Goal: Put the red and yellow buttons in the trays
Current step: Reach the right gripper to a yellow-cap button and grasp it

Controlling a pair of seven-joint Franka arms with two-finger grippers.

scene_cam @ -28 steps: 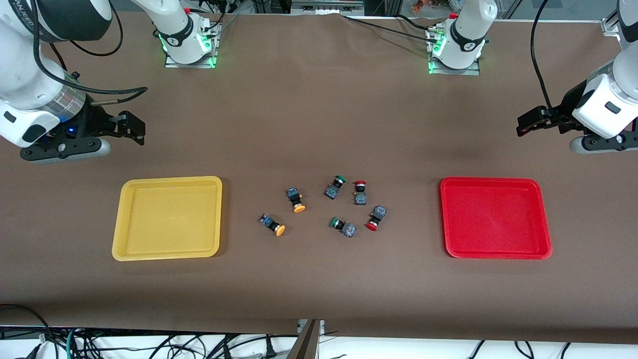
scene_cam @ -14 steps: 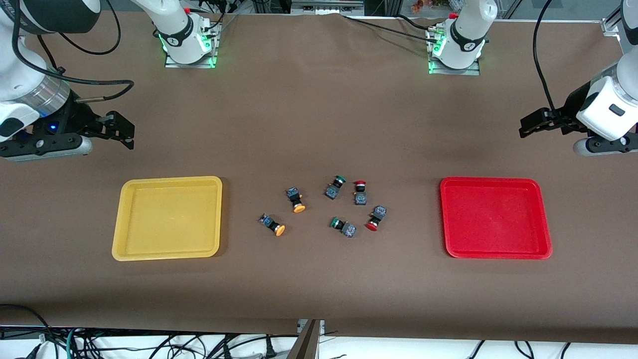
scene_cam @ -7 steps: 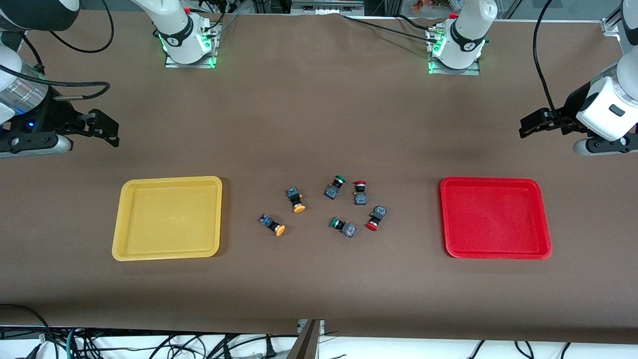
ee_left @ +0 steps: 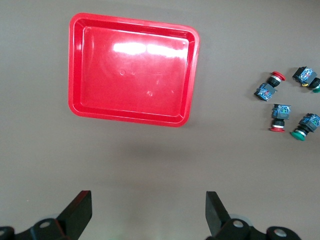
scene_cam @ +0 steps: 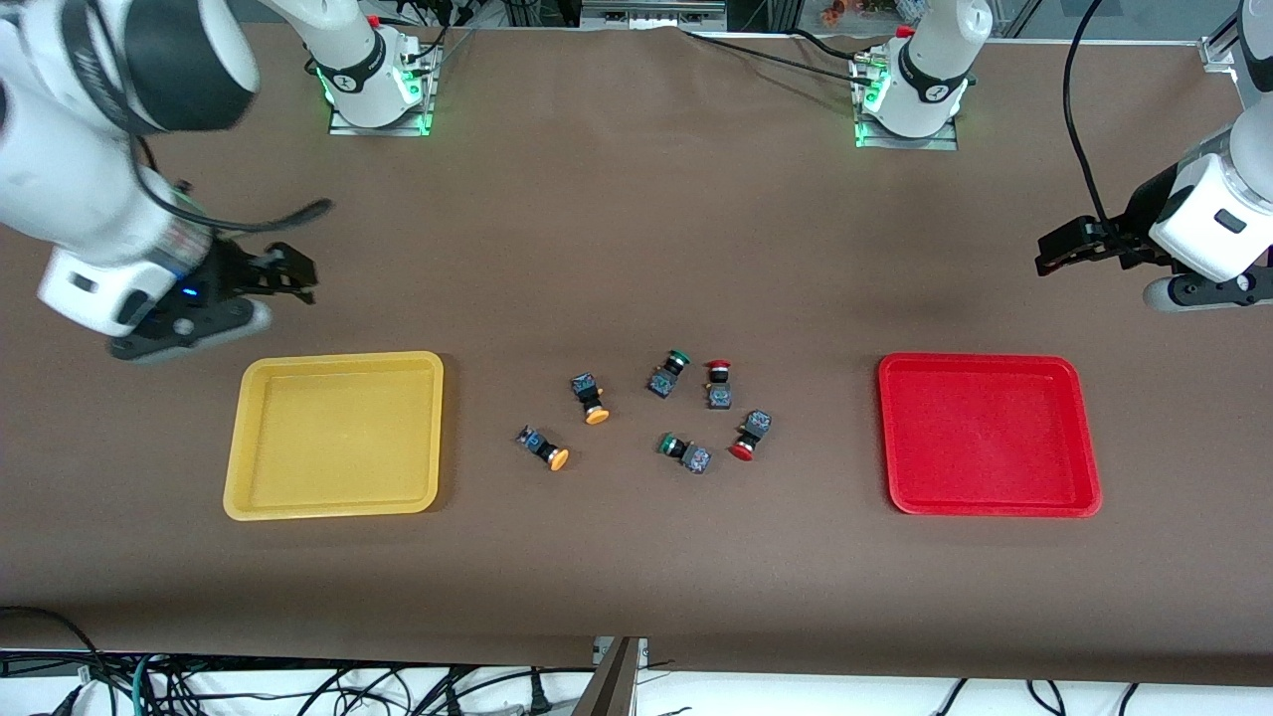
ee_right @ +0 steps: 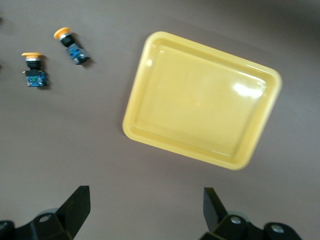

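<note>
nothing picked yet: all four red and yellow buttons [scene_cam: 646, 413] sit on the table between the trays [scene_cam: 334, 435], both right tool [scene_cam: 288, 268] and left tool [scene_cam: 1056, 249] hovering empty, jaws apart, so next is reaching in

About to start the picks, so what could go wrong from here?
1. The green buttons lie close among the red buttons; open fingers could knock or grab the wrong one.
2. All buttons lie tipped on their sides and may roll.
3. Both grippers, left and right, may crowd the same cluster.
</note>
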